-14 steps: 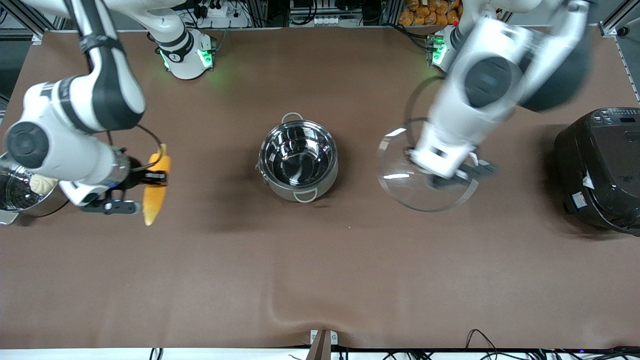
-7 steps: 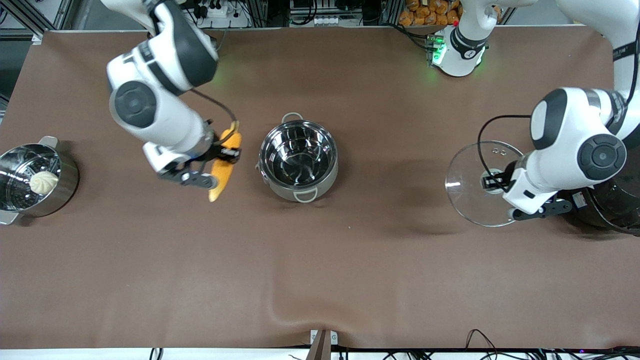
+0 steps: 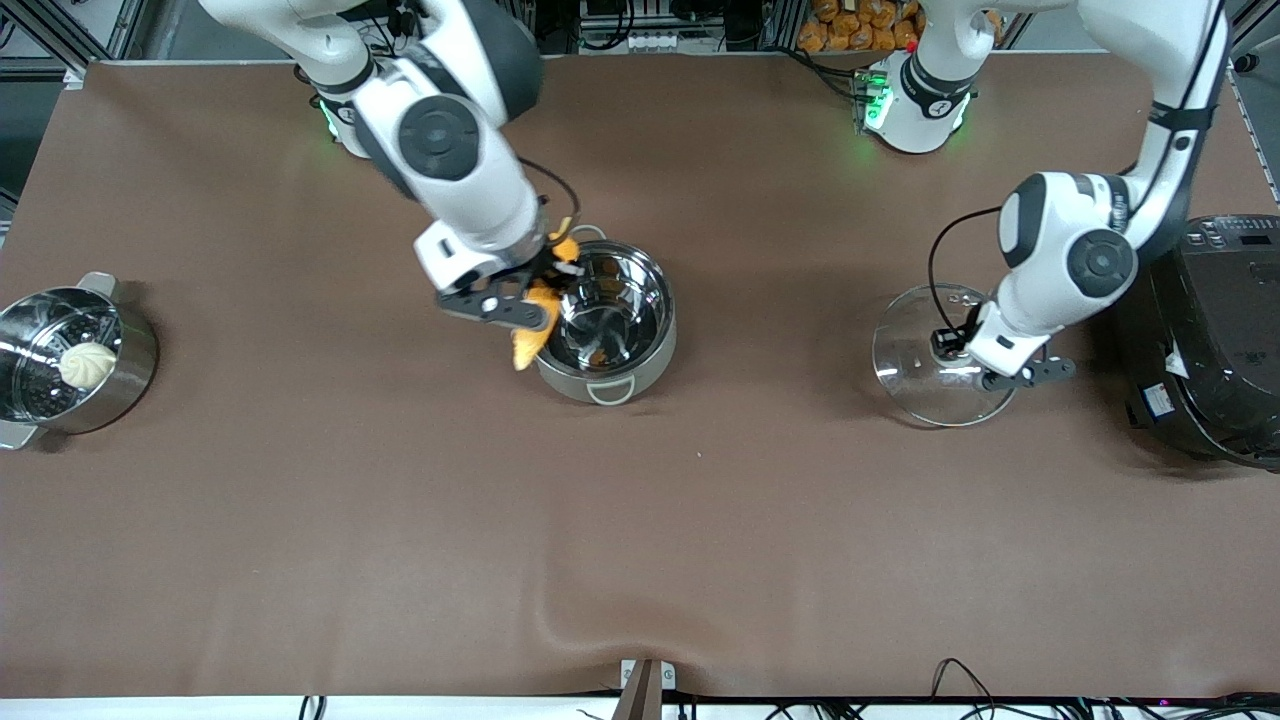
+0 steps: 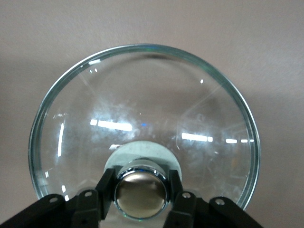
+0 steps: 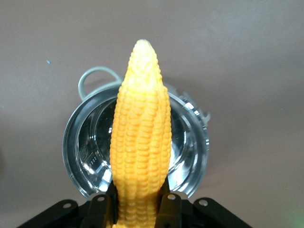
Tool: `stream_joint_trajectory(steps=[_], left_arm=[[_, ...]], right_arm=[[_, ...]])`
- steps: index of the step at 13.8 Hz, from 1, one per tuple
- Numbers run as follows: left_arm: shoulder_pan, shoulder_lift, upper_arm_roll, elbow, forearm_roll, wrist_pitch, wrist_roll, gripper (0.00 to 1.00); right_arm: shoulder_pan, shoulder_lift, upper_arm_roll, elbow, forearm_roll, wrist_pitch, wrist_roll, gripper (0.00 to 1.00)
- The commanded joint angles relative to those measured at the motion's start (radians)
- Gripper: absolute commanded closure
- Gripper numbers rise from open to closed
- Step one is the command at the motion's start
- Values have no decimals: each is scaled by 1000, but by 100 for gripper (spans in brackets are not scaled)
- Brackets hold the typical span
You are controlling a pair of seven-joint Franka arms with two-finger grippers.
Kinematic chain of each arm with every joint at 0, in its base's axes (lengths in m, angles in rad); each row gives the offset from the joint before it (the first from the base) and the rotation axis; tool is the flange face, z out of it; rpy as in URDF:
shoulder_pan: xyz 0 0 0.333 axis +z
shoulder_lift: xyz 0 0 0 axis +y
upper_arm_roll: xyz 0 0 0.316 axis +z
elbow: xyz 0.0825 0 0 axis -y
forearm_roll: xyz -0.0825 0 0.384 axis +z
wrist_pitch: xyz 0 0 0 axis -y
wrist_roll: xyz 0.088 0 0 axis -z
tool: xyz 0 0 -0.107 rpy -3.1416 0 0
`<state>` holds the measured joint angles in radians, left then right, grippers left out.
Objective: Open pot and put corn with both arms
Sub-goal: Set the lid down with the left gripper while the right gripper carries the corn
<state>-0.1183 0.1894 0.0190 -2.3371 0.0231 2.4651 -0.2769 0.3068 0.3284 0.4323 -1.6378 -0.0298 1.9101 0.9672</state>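
In the front view, the right hand (image 3: 540, 290) is pinching the yellow-orange tapered corn cob (image 3: 530, 335) over the rim of the round shiny steel pot (image 3: 602, 322) on the side toward the right arm's end of the surface. The cob's long axis is tilting with its pale tip hanging outside the rim, so my judgement is that it needs carrying a little more toward the bowl's centre before release. The left hand (image 3: 965, 355) is clamping the knob of the clear glass lid (image 3: 925, 355) low over the brown surface (image 3: 400, 520), between the pot and the large black rice cooker (image 3: 1210, 340).

In the left wrist view, the fingers (image 4: 183, 199) are squeezing the shiny metal knob (image 4: 139, 192), with bare surface all round the lid.

In the right wrist view, the cob is lying across the open pot (image 5: 90, 152), its tip passing the rim beside a pale loop handle (image 5: 95, 78).
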Motion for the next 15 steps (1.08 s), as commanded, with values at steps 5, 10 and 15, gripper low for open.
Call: stream_joint_trajectory(steps=[5, 10, 15], left_arm=[[42, -24, -8, -102, 14, 109, -2, 100], [43, -30, -7, -41, 12, 77, -15, 0], [66, -51, -1, 346, 14, -330, -1, 0]], right_arm=[[89, 34, 2, -134, -65, 159, 86, 71], [135, 78, 2, -154, -122, 219, 142, 68], [141, 115, -1, -154, -156, 259, 150, 64]])
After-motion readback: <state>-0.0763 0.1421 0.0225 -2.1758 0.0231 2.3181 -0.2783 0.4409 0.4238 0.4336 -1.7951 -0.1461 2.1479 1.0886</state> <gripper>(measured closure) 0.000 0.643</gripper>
